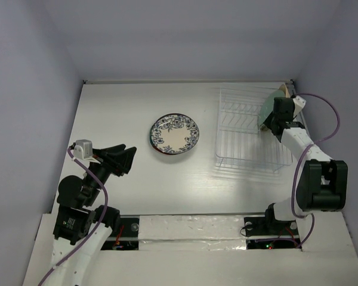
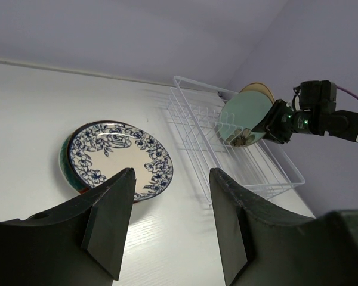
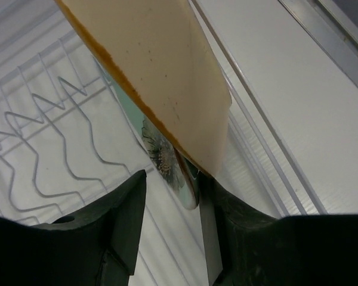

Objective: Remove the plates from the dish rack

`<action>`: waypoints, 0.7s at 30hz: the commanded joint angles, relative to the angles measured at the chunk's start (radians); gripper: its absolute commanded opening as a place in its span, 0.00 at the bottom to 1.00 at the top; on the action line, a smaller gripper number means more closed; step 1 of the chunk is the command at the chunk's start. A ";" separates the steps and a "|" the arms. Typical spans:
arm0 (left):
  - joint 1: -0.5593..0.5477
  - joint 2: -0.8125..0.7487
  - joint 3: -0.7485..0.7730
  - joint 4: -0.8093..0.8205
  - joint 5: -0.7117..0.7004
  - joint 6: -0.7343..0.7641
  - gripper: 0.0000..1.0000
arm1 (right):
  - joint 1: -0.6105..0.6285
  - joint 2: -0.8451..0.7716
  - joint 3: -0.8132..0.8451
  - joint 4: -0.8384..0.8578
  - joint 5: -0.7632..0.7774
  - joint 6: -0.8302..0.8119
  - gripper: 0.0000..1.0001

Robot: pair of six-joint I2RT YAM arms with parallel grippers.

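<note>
Step in hand: pulling the next plate from the dish rack (image 1: 244, 156). Two plates are left, both at the rack's far right corner: the pale green plate (image 2: 243, 113) and, just behind it, the tan plate (image 3: 155, 71). The right gripper (image 1: 273, 122) sits at that corner. In the wrist view its fingers (image 3: 128, 214) straddle the green plate's rim, spread, with a gap on one side, so we judge it not yet clamped. Plates already unloaded are stacked mid-table, well apart from the rack, with the blue-flowered plate (image 1: 174, 133) on top. The left gripper (image 2: 173, 176) hangs near that stack, fingers spread and empty. Next move, in our judgement: close on the green rim alone, lift clear of the tines without dragging the tan plate, and carry it to the stack.
</note>
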 commanded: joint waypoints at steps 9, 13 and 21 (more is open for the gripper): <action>-0.006 0.007 -0.001 0.027 -0.011 -0.005 0.50 | -0.017 0.110 0.138 -0.040 0.055 -0.017 0.35; -0.006 0.006 -0.001 0.027 -0.011 -0.003 0.50 | -0.017 0.105 0.132 -0.041 0.069 -0.024 0.20; -0.006 0.006 0.001 0.027 -0.009 -0.003 0.50 | -0.008 -0.049 0.077 0.029 0.106 -0.090 0.00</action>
